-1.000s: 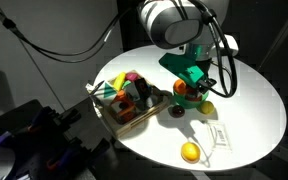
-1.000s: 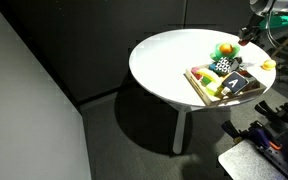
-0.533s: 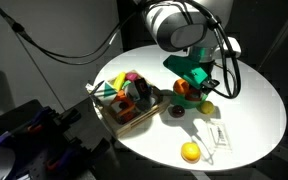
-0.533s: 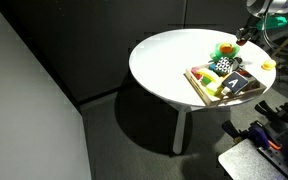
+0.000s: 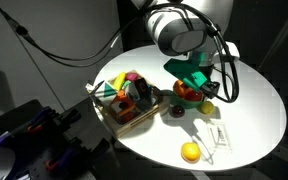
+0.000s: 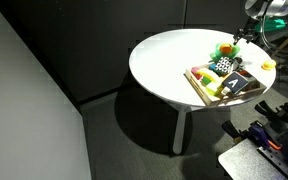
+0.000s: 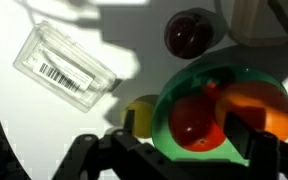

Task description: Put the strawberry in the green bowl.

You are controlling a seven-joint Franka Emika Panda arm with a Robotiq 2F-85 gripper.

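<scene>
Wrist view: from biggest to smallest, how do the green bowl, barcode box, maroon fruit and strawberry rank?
1. green bowl
2. barcode box
3. maroon fruit and strawberry: these two look about alike, so I won't rank them.

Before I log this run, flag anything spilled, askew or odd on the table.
Nothing spilled or damaged. The strawberry lies inside the green bowl beside an orange fruit. A clear barcoded packet lies loose and skewed on the table.

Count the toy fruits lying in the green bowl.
2: in the wrist view, the strawberry lies left in the green bowl, and an orange fruit lies beside it on the right. Part of the bowl is covered, so another could be hidden.
</scene>
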